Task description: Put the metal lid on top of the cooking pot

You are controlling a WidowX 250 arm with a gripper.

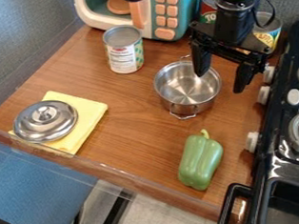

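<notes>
Metal lid (46, 124) sits right way up on a yellow cloth (92, 107), near the front edge of the wooden table (124, 134). Past it is the cooking pot (179, 89), open on top, with its shiny bottom showing. Over the pot's side hangs the black gripper (221, 81), its two fingers spread wide. It must go left in the view, and nearer us, for the lid.
</notes>
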